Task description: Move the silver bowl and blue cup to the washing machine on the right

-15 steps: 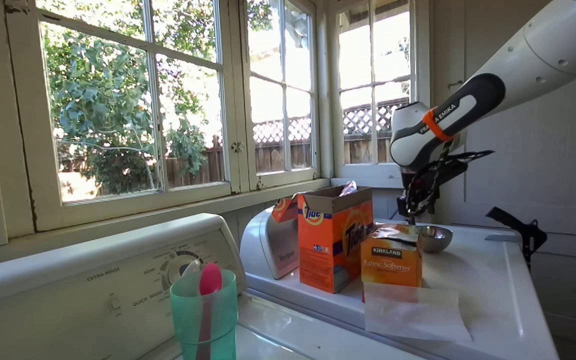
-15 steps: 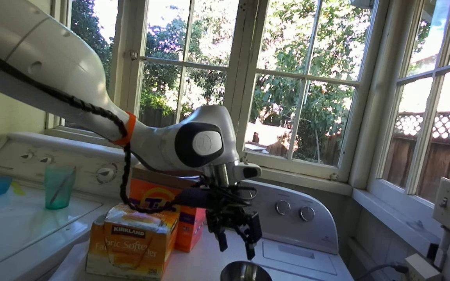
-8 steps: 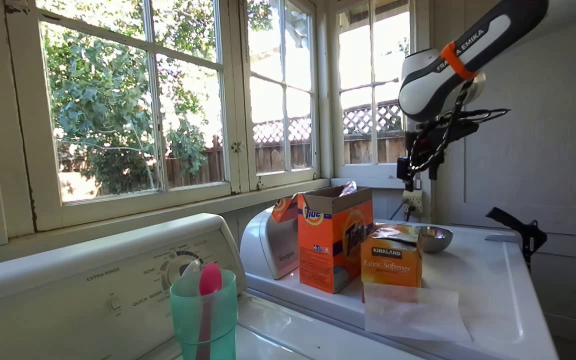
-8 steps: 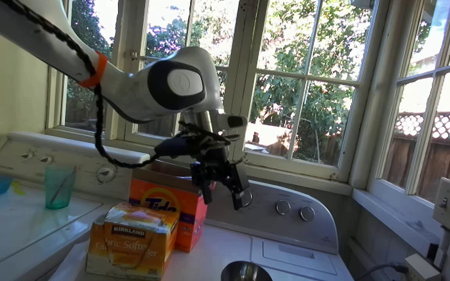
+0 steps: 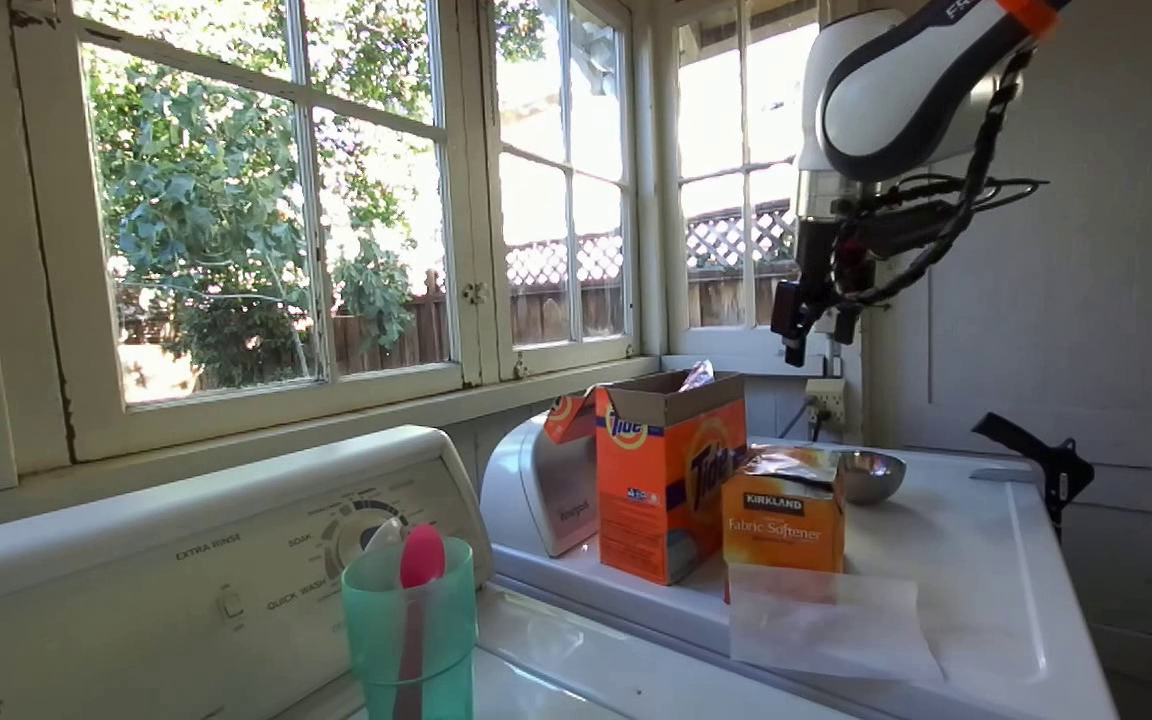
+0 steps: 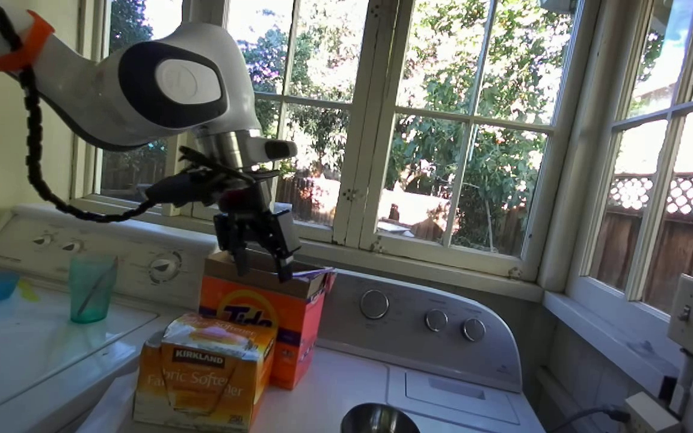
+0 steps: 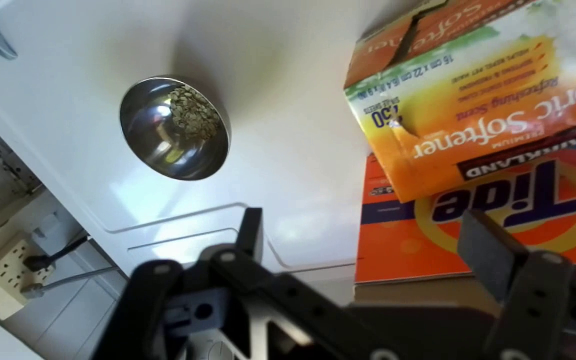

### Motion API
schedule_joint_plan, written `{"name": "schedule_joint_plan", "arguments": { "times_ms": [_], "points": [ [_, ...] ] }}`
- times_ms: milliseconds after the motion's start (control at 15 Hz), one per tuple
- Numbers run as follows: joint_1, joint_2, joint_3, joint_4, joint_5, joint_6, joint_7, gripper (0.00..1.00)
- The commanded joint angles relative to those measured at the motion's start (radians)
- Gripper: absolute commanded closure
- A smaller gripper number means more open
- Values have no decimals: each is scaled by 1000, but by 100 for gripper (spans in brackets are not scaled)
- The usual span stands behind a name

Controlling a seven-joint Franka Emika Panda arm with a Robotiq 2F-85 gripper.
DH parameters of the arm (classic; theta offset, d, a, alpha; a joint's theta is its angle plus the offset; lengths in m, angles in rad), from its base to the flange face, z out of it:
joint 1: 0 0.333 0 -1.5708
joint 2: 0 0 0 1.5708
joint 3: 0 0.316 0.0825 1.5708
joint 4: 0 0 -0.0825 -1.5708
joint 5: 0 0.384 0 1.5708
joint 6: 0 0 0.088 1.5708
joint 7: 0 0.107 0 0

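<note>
Black two-finger gripper (image 6: 264, 272): jaws spread wide
Orange cardboard Tide box (image 6: 268, 304), yellow-orange cardboard softener box (image 6: 202, 376): between tall teal plastic tumbler (image 6: 89, 291) and round silver metal bowl (image 7: 174, 129)

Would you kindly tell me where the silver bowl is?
In the wrist view's upper left, the silver bowl sits on the washing machine, left of the softener box.

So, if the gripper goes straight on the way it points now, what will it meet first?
Probably the Tide box, near its edge; with depth unclear, possibly the washing machine top beside it.
</note>
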Motion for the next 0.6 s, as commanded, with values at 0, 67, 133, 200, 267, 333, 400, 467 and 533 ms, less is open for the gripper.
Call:
{"name": "schedule_joint_plan", "arguments": {
  "times_ms": [0,67,133,200,267,333,400,467,533],
  "points": [
    [-2,-17,7,-26,-11,9,-2,0],
    [-1,-27,7,-45,-16,17,-2,0],
    [-2,-34,7,-55,-18,21,-2,0],
    [5,-36,23,-65,-12,54,-41,0],
    [13,-40,45,-73,6,84,-75,0],
    [24,-53,71,-91,34,136,-97,0],
    [39,-54,86,-90,36,172,-72,0],
    [55,-57,114,-89,61,196,-67,0],
    [73,-52,141,-85,81,224,-73,0]
  ]
}}
